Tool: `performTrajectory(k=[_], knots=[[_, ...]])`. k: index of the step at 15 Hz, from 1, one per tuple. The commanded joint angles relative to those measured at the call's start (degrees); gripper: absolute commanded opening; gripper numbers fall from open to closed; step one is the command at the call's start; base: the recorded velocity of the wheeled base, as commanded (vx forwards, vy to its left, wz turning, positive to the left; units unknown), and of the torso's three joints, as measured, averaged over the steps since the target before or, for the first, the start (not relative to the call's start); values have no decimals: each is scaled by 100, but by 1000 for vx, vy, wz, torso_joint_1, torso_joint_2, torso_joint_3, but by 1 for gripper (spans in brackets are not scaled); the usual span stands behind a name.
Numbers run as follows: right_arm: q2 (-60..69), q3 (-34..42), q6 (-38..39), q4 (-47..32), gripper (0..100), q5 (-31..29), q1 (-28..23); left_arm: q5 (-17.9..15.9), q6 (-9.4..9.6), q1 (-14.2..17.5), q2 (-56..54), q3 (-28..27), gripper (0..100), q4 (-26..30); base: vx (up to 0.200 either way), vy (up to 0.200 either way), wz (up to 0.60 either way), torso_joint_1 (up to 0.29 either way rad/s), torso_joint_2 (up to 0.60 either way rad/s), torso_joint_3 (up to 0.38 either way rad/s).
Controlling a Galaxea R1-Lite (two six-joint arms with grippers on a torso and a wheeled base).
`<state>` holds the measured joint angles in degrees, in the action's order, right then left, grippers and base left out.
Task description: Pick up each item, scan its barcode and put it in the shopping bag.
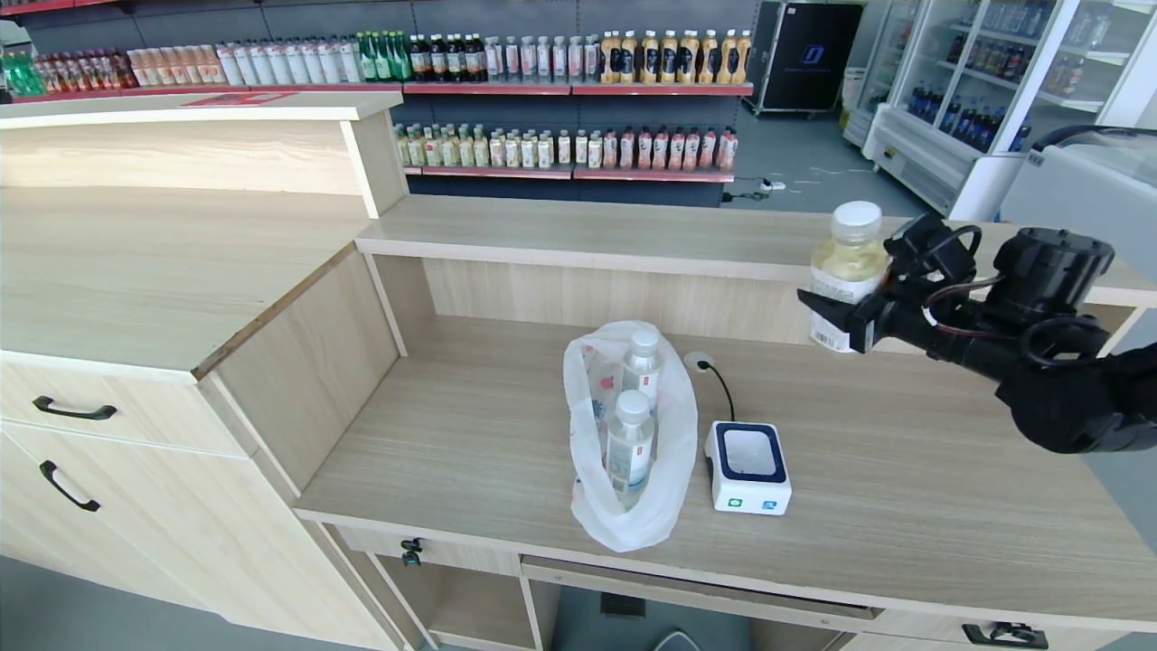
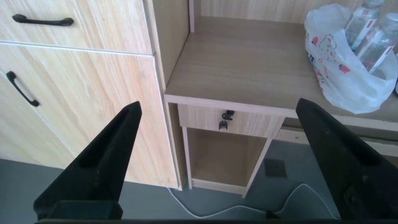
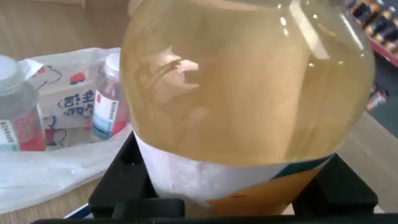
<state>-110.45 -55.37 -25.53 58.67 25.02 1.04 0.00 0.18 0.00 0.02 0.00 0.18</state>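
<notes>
Bottle (image 3: 249, 93) (upright) inside right hand (image 1: 836, 321).

A pale wood counter (image 1: 904, 470) wraps the corner, drawers (image 1: 99, 425) on the left. Behind it, red shelves (image 1: 560, 89) of drinks line a dark wall (image 1: 506, 18); glass-door fridges (image 1: 976, 81) stand right on grey floor (image 1: 813, 154).

Right arm's held up high, right gripper (image 1: 839, 314) clamped around a yellowish drink bottle (image 1: 850, 262). Left gripper (image 2: 219, 107) is held up too, fingers (image 2: 93, 174) spread wide apart.
</notes>
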Motion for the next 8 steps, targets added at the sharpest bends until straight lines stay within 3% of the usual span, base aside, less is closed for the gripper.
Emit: performTrajectory(k=[1,4,8], knots=[[832,387,1067,-541,0,-1851,19,0,-1,0,-2,0,100,-1,0,0,0,0,0,0],[876,1186,927,-75,0,-3020,55,0,-1,0,-2,0,100,-1,0,0,0,0,0,0],[1095,1213,540,-75,0,-3275,72,0,-1,0,-2,0,100,-1,0,0,0,0,0,0]])
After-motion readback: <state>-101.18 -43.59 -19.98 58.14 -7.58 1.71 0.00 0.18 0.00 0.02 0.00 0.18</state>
